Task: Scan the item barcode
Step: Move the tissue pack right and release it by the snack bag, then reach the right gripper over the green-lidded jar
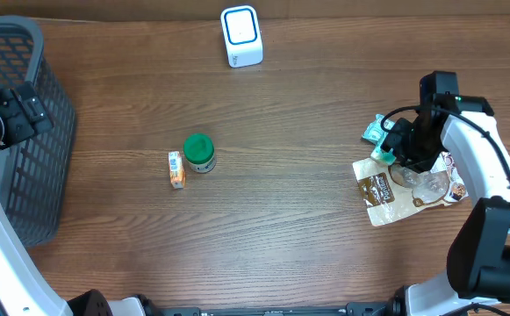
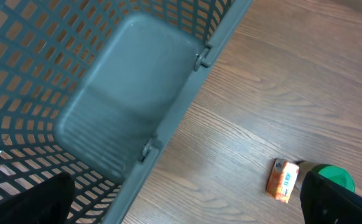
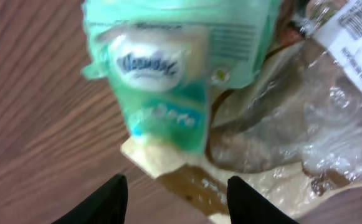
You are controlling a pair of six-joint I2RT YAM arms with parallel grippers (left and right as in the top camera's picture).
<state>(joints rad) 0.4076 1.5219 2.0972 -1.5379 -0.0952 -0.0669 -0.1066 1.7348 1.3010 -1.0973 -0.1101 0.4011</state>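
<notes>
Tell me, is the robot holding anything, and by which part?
Nothing is held. The right pincer is open above the green packet, and its fingers look clear of it. The left pincer is open and empty near the basket.

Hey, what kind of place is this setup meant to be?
Probably a mock shop checkout: a white barcode scanner stands at the far side, a grey shopping basket on the left, and packaged groceries lie at the right.
</notes>
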